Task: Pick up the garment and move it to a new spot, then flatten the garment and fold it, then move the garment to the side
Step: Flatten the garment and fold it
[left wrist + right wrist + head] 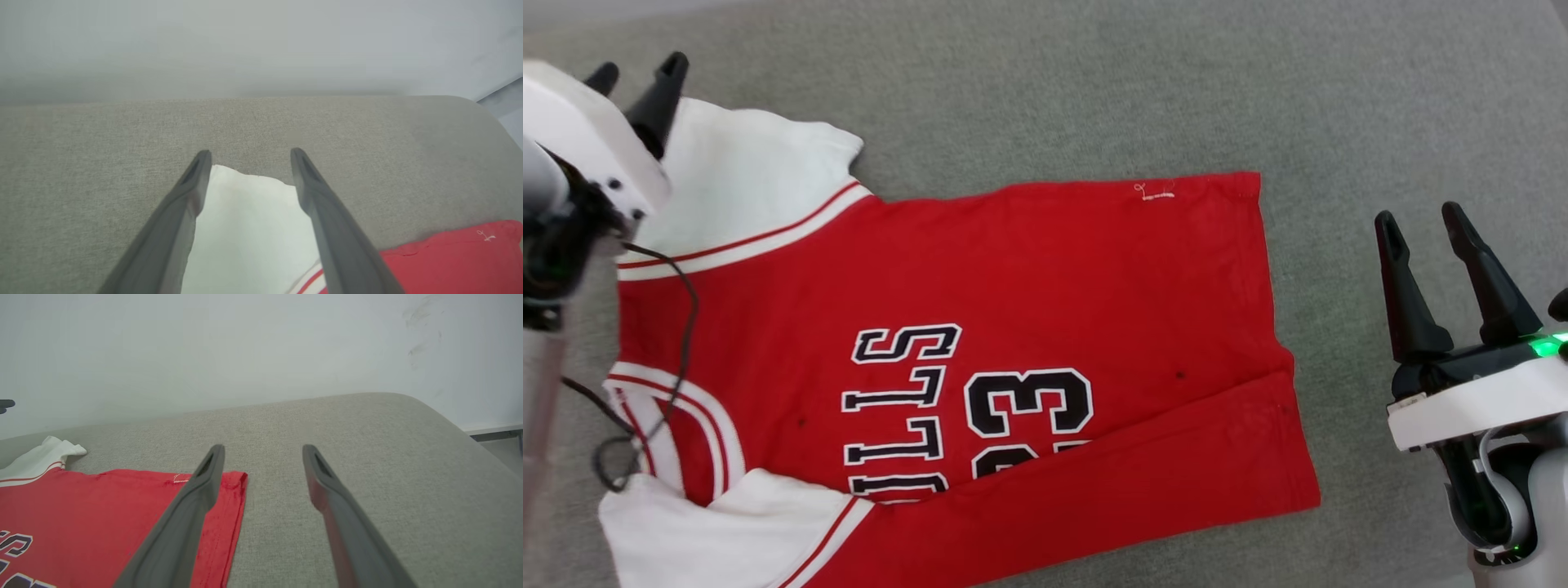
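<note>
Garment (1045,278) lettering (907,408) part-hidden under fold (1143,474); lower sleeve (727,531) cut off.

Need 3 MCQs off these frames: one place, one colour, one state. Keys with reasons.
1. Where is the left gripper?
A. over the white sleeve of the bright red thin jersey garment
B. over its red hem
C. beside the printed number

2. What colour is the woven fabric surface under the garment?
A. blue
B. grey
C. brown

3. The right gripper is:
A. shut on the hem
B. shut on a sleeve
C. open, holding nothing

1 A: its fingers frame the sleeve's end.
2 B: grey weave surrounds the cloth.
3 C: jaws apart, nothing between.
</note>
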Tool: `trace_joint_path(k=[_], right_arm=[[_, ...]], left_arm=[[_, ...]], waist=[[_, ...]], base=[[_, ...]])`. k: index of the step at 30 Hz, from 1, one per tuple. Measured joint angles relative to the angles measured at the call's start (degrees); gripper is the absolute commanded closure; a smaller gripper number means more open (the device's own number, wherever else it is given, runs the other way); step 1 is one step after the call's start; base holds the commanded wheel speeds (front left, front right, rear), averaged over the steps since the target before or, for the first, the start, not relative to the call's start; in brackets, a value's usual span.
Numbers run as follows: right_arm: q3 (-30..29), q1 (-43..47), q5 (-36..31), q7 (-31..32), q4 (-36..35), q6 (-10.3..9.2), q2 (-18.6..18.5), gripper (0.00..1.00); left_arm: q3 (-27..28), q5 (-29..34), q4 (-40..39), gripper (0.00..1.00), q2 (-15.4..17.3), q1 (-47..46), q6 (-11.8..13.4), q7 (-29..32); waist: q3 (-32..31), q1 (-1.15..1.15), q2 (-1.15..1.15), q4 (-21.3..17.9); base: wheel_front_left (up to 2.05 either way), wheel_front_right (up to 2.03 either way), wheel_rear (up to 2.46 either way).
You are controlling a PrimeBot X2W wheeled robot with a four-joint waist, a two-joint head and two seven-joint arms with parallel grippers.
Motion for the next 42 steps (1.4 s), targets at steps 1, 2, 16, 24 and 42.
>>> trace_joint_path(k=[1, 2, 16, 24, 42], right_arm=[[0.12, -0.10, 0.01, -0.16, -0.07, 0.00, 0.13, 0.00], [0.27, -0.19, 0.12, -0.42, -0.15, 0.00, 0.35, 0.00], [3.16, -2.25, 4.48, -1.32, 3.99, 0.00, 1.85, 0.00], [4.64, -5.19, 10.04, 1.30, 6.72, 0.00, -0.83, 0.00], [11.77, -24.69, 24.36, 32.39, 20.09, 0.00, -9.78, 0.00]], left_arm=[[-0.20, -0.56, 0.45, 0.00, 0.98, -1.21, -0.35, 2.57], [-0.34, -1.03, 0.96, 0.00, 2.07, -2.33, -0.46, 5.20], [-0.65, -6.36, 1.80, 0.00, 9.92, -5.35, 4.04, 27.36], [-0.13, -7.14, 1.18, 1.00, 9.29, -4.23, 5.45, 27.62], [-4.48, -4.04, -3.23, 1.00, 1.76, -6.78, -0.58, 16.71]], waist=[[0.81, 0.00, 0.00, -0.37], [1.61, 0.00, 0.00, -0.76], [9.52, -0.01, 0.00, -6.27], [9.43, -0.01, 0.00, -6.36], [7.30, -0.01, 0.00, 3.51]], base=[[0.00, 0.00, 0.00], [0.00, 0.00, 0.00], [0.00, 0.00, 0.00], [0.00, 0.00, 0.00], [0.00, 0.00, 0.00]])
